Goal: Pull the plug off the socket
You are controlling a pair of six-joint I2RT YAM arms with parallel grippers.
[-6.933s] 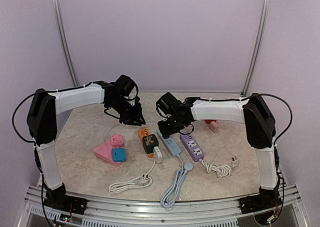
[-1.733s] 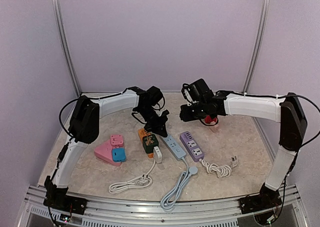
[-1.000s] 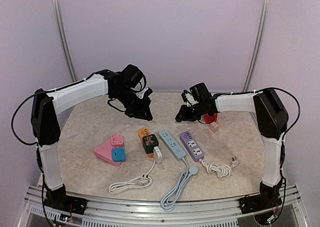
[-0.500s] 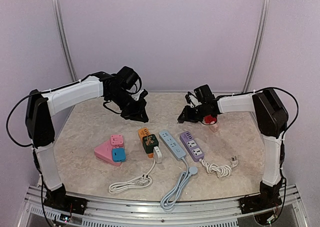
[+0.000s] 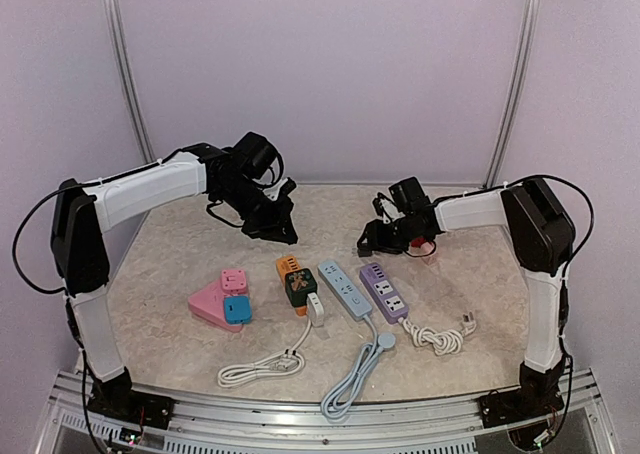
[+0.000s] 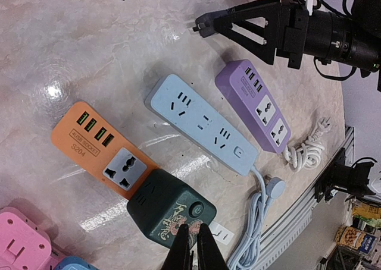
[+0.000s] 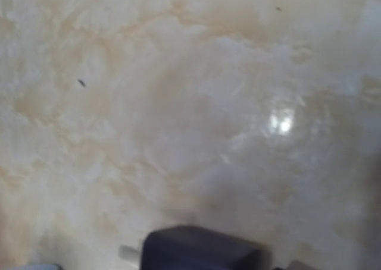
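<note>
The right end effector [image 6: 203, 25] sinks toward the back of the worktop [image 5: 180, 264], lower than we saw it half a second ago. It is now well apart from the blue power strip [image 6: 202, 124] it was working over some seven seconds back. Its fingers are about half open and still parting, and its own camera shows a dark plug [image 7: 202, 251] with one metal prong just above the marbled surface. That picture is soft, so we take it, rather than know it, that the plug is no longer clamped between them. Every socket on the blue power strip stands bare, which we read as the pull already made and the plug now set down at a resting place behind the purple strip [image 6: 256, 103].

The left end effector [image 6: 193, 231], fingers pressed together on nothing, has lifted away from the strips where it was low under two seconds ago. Its camera looks down on the dark green adaptor [image 6: 169, 213] seated on the orange strip [image 6: 95, 142].

By our reckoning, what remains is to finish letting go and lift away
</note>
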